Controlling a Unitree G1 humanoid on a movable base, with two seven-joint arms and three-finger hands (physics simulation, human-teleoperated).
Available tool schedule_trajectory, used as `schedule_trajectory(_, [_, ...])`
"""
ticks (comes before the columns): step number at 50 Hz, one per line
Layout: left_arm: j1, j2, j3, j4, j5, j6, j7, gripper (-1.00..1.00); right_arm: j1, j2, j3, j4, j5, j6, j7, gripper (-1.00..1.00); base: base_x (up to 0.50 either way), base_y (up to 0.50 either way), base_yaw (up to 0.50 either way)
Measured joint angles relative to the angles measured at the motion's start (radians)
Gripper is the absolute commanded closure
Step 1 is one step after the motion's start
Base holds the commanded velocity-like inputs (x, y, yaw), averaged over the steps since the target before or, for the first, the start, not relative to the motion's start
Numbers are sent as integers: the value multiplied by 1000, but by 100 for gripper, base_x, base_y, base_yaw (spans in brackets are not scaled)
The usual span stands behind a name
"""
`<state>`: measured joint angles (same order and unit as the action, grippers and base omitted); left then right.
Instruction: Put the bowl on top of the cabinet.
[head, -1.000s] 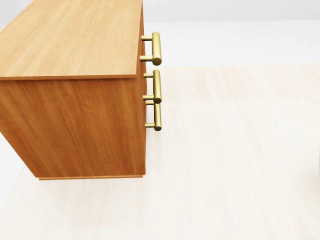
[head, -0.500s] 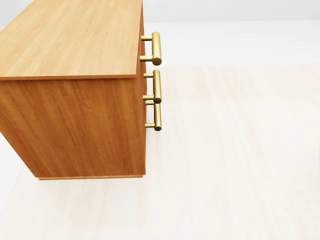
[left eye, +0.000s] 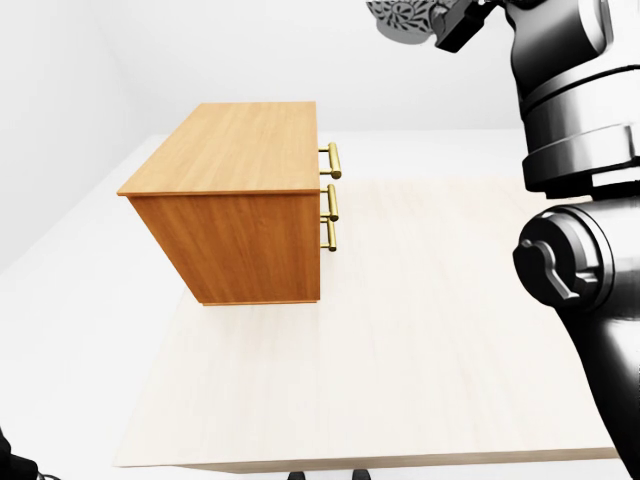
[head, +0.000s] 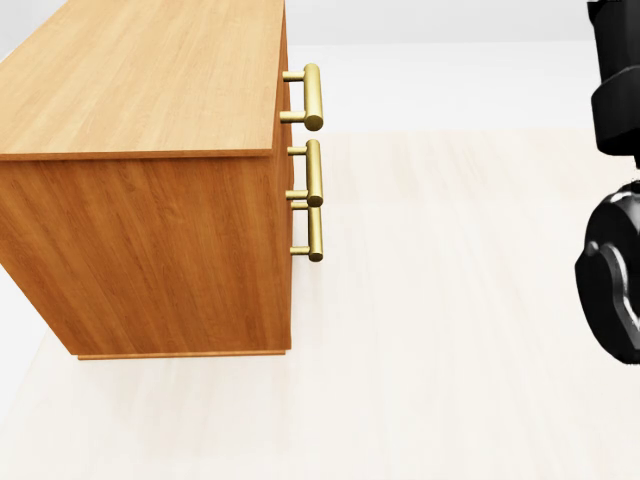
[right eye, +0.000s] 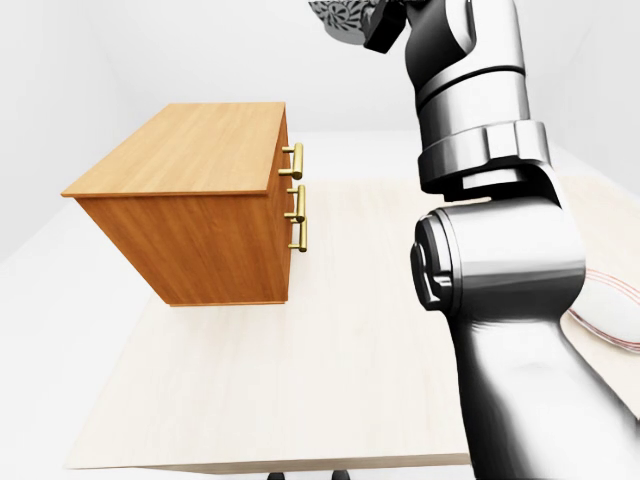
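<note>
Bowl of grey ware with a fine lace-like pattern (left eye: 402, 18) shows only in part at the top edge of the left-eye view, raised in the air up and to the right of the cabinet and well apart from its top; it has not yet been set there. The robot's right hand (left eye: 462, 22) is at the bowl's right side, and one of its dark fingers (right eye: 386, 30) lies over the bowl's edge, so the fingers have hold of the bowl, though the frame cuts off the rest and I cannot tell how far the others are closed. Below the hand, the silver and black right arm (right eye: 500, 270) rises through the right of both eye views, and in the head view it is a black shape at the right edge (head: 615, 280). The orange-brown wooden cabinet (left eye: 240, 215) stands upright on the pale wooden tabletop (left eye: 400, 350), toward the upper left of the eye views. Three brass bar handles (head: 314, 172) sit one above another on the cabinet face that is turned to the views' right. At the right edge of the right-eye view a white thing with thin red stripes (right eye: 612, 312) lies on the tabletop, partly hidden by the arm; I cannot tell what it is.
</note>
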<state>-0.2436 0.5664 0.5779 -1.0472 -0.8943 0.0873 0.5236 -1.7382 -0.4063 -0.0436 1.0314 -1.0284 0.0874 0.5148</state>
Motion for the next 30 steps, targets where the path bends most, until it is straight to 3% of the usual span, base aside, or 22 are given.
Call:
schedule_trajectory(12, [4,1,-8,0,-1,0,0,-100,-57,159,17,3,41,0,-9,100,0,0,0])
schedule_trajectory(30, [14,7,-21,0,-4,0,0,-100,-73,279,36,-3,104,0,0,100,0,0,0])
